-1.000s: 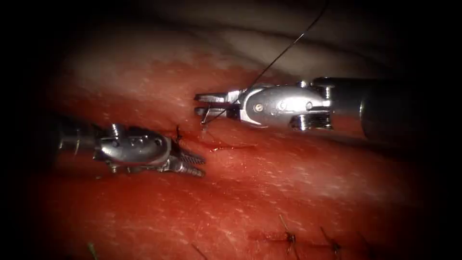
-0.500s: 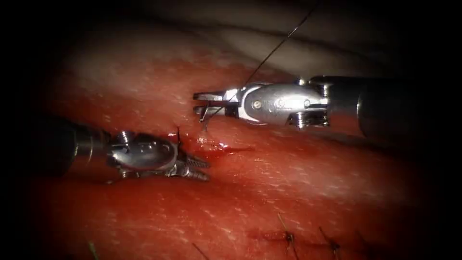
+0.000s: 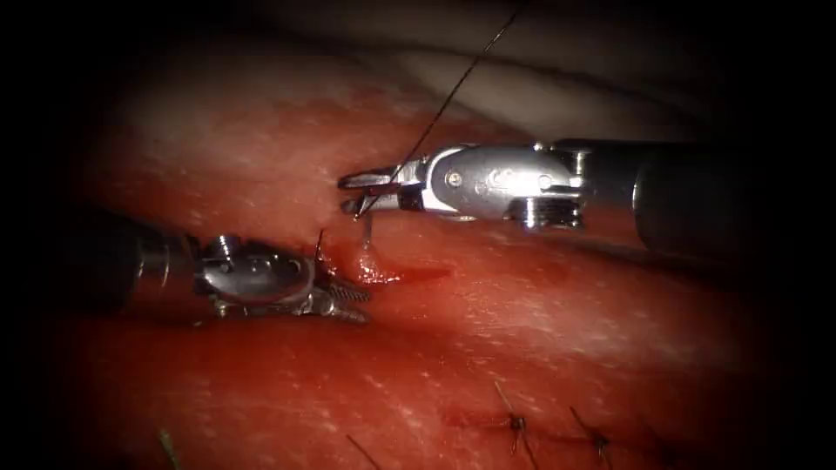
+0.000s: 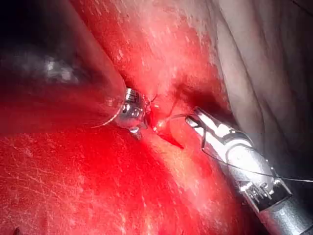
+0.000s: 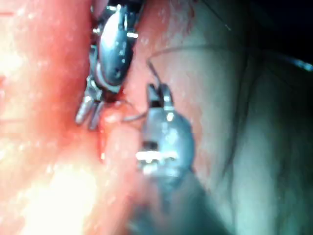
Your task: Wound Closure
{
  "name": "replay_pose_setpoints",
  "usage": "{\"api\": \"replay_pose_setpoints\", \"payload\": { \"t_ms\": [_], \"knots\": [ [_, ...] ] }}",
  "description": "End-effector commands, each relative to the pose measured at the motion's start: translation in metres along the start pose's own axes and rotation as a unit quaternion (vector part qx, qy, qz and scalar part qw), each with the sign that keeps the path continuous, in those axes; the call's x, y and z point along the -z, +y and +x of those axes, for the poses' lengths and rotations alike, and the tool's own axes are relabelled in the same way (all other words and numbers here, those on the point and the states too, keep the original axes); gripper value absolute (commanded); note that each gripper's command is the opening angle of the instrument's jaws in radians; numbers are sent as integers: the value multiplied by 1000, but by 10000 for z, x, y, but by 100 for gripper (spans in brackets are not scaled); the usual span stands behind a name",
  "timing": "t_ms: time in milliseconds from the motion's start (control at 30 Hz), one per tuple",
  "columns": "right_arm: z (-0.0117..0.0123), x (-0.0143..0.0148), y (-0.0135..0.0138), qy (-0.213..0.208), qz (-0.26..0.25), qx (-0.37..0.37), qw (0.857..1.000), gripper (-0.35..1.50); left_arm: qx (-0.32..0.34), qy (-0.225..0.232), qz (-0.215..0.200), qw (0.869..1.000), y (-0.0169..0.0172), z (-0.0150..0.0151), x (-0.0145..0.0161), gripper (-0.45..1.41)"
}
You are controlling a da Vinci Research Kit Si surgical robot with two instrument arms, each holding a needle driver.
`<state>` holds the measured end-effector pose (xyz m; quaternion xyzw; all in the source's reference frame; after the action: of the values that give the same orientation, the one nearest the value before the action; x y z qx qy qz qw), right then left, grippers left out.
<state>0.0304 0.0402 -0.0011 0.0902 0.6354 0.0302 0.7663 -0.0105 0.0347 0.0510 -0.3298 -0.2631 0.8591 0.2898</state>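
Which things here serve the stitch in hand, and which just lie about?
In use: right tool, shut on the needle near its thread end, far end in the tissue at the cut; thread; left tool, open, holding nothing.
Lying about: finished stitches; red fluid.

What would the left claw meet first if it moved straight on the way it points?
Probably the raised, wet edge of the tissue at the cut, just beyond the left claw; depth is unclear.
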Motion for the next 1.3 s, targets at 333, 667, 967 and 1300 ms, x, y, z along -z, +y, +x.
{"api": "replay_pose_setpoints", "payload": {
  "t_ms": [333,667,967,1300],
  "knots": [
    [-22,-19,-4,8,47,-141,989,-35,5,0,-5,1000,9,6,1,25],
    [-47,-3,23,23,-26,-330,943,-35,7,0,-5,1000,12,10,1,25],
    [-78,-12,-2,52,28,-557,828,-35,9,0,-8,1000,15,15,4,27],
    [-58,-11,-22,90,44,-621,778,-35,2,1,-8,1000,21,25,10,28]
  ]
}}
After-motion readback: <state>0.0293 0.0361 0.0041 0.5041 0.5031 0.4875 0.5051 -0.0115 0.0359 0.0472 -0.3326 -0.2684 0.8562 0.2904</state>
